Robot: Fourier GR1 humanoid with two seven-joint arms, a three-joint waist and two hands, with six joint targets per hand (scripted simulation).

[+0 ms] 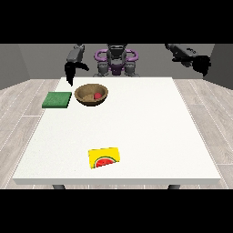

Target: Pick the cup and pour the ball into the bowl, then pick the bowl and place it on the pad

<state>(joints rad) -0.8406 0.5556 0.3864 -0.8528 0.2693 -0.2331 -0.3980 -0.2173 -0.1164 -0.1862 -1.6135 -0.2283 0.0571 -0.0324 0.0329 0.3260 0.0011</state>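
Observation:
A brown wooden bowl (86, 96) stands on the far left part of the white table (150, 127), and a red ball (97, 95) lies inside it. Just left of the bowl lies a flat green pad (57, 99). One cup shows in this view. The hand at the view's left (69, 73) hangs above the table's far left corner, behind the pad and bowl, with its fingers pointing down and holding nothing. The hand at the view's right (200, 63) is raised beyond the table's far right corner, far from every object.
A yellow cup with a watermelon picture (104, 157) lies near the table's front edge, left of centre. The robot's body (116, 61) stands behind the far edge.

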